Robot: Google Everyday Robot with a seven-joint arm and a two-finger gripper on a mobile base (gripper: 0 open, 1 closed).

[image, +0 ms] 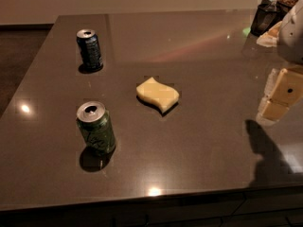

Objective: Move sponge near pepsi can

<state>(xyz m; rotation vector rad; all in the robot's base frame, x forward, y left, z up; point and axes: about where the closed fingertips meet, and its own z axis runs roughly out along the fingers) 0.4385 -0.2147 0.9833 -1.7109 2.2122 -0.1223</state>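
I see the pale yellow, wavy-edged foam sponge (pixel 157 94) lying flat mid-way across the dark glossy tabletop (pixel 199 141), well apart from the upright dark blue pepsi can (pixel 89 50) at far left. My tan gripper (pixel 279 98) hangs at the right edge, whether wide or narrow I cannot tell.

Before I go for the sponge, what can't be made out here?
Camera view:
- Pincer, over the table on its right side: partly cut off by the right edge.
- Dark container, far right corner: what it holds is out of sight.
- Pepsi can: markings too dim to read.
- Sponge: underside hidden against the table.
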